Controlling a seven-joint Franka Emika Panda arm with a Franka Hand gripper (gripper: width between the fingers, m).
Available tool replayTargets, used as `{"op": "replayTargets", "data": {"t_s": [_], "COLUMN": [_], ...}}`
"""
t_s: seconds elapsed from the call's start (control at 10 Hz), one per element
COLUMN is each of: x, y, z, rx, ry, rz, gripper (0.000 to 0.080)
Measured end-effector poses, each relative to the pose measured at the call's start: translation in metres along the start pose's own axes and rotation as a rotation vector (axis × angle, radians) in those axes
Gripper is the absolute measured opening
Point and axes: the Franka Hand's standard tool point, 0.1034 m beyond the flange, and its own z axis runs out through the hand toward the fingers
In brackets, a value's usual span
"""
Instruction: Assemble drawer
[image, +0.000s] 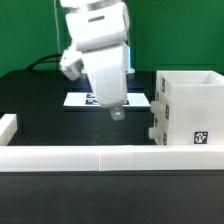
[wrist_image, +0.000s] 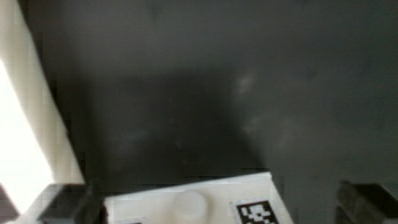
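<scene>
The drawer's tall white box casing (image: 188, 108) stands on the black table at the exterior view's right, with a square marker on its near side. Two small white pieces (image: 156, 122) jut from its left side, one above the other; they look like the trays' handles. My gripper (image: 117, 111) hangs low over the table just left of the casing, apart from it. In the wrist view my gripper (wrist_image: 217, 206) is open and empty, its dark fingers (wrist_image: 64, 205) set wide apart.
The marker board (image: 100, 99) lies flat behind my gripper; the casing shows between the fingers in the wrist view (wrist_image: 187, 205). A low white wall (image: 90, 158) borders the table's front, with another piece (image: 8, 126) at the left, also in the wrist view (wrist_image: 18, 110).
</scene>
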Motion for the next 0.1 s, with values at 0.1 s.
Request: {"op": "replayTargets", "data": {"t_s": [0.1], "x": [0.0019], "y": [-0.0009], "z": [0.0022], "rx": [0.004], "ry": [0.002], "rz": [0.000], "gripper": [0.0648]}}
